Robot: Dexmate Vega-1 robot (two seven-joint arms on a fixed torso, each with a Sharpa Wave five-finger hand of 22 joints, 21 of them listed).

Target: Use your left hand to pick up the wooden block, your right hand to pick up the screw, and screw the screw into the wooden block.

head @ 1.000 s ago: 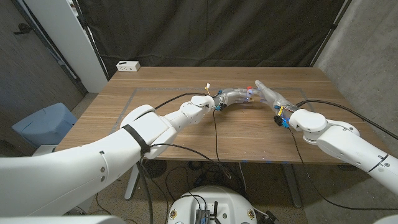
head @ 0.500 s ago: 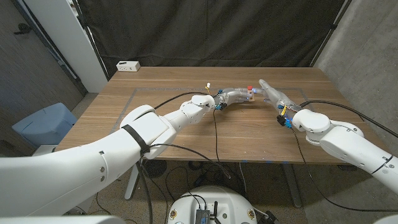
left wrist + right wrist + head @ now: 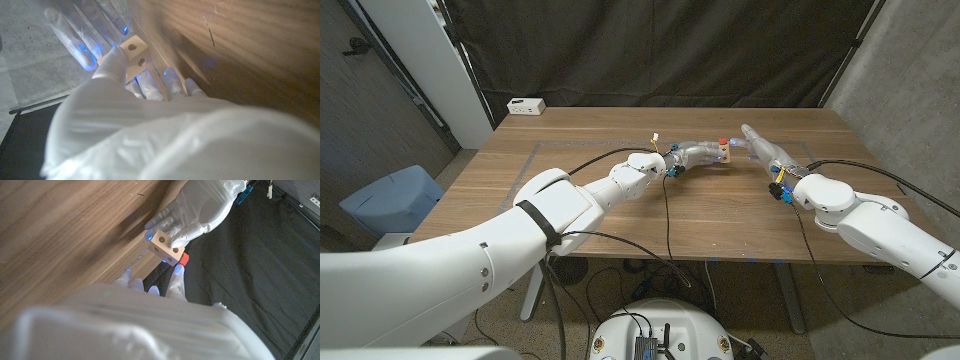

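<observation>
My left hand (image 3: 692, 154) holds the small wooden block (image 3: 725, 154) up off the table, near the middle of the far half. In the right wrist view the block (image 3: 167, 245) shows two round holes and sits pinched in the left hand's (image 3: 202, 205) fingertips. The screw's red head (image 3: 183, 259) sits against the block's side, also seen as the red screw (image 3: 722, 141) on top of the block in the head view. My right hand (image 3: 763, 153) reaches in from the right. One of its fingertips (image 3: 176, 274) is just short of the red head; a full pinch is not visible. The left wrist view shows the block (image 3: 132, 56).
A white box (image 3: 527, 105) lies at the far left corner of the wooden table (image 3: 605, 235). Black cables run from both wrists over the table's near half. A dark curtain hangs behind the table.
My right hand and forearm have drifted a little to the right. The block, the screw and my left hand have stayed put.
</observation>
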